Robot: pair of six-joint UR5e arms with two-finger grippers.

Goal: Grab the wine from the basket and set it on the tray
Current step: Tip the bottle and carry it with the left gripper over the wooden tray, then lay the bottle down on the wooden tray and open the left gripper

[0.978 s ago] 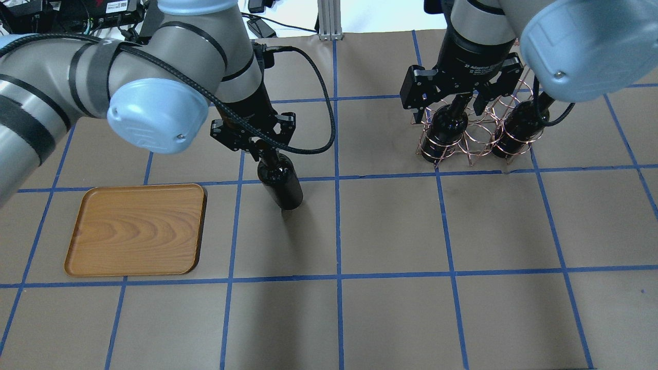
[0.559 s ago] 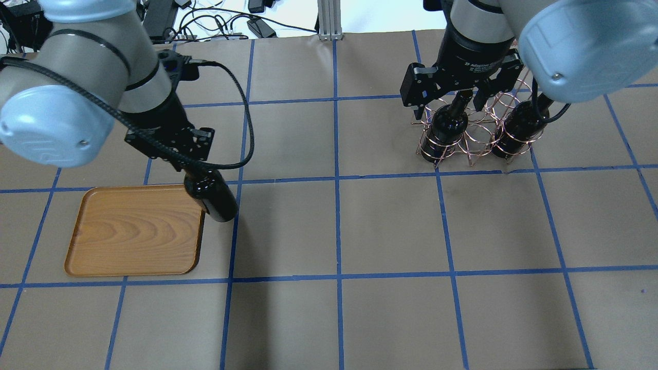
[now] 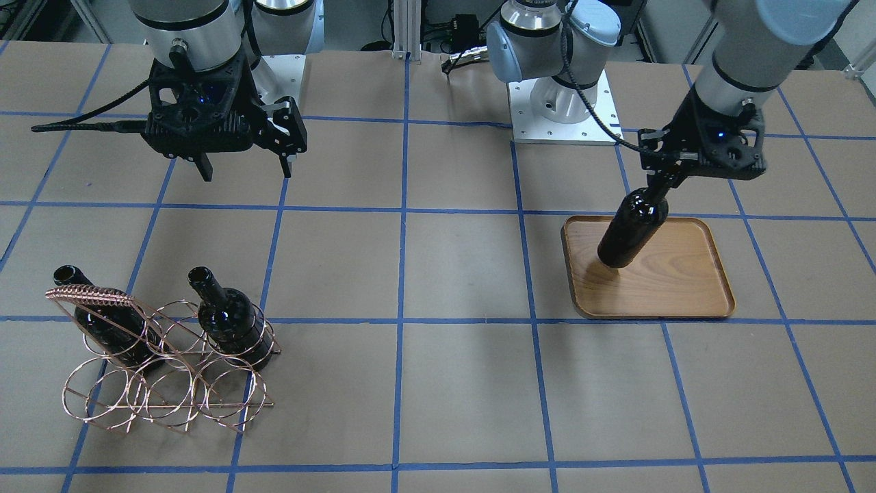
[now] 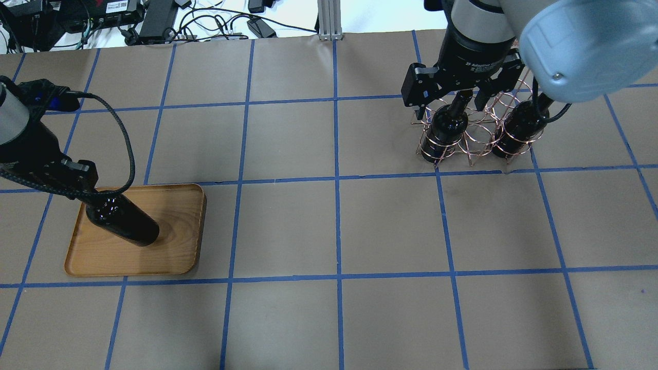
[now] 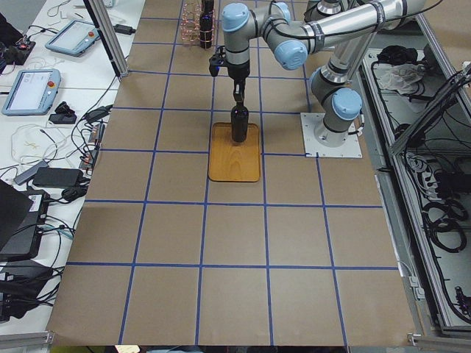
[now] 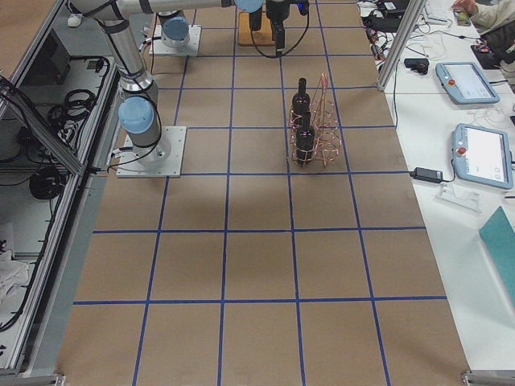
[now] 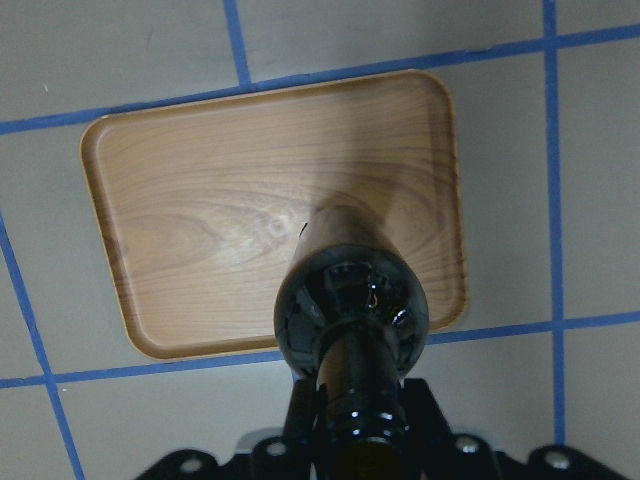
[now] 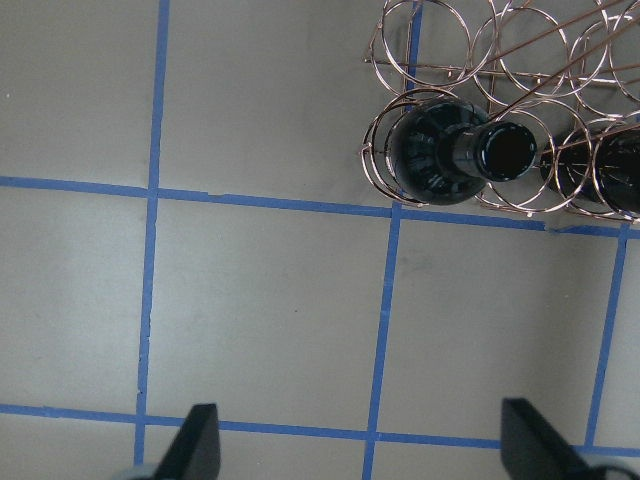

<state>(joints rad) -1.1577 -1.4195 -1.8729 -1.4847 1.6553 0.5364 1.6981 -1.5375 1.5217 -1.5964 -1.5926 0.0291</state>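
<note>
The left gripper (image 3: pixel 669 179) is clamped on the neck of the wine bottle (image 3: pixel 628 233), which hangs upright straight beneath it, base over the middle of the wooden tray (image 3: pixel 691 291), touching or not I can't tell, while the right gripper (image 3: pixel 246 171) hovers with fingers apart near the basket (image 3: pixel 164 404)

No marking read!
No lettering could be read on the black cylindrical body (image 4: pixel 477 60) of the right gripper (image 4: pixel 451 106); the rest blurred.
</note>
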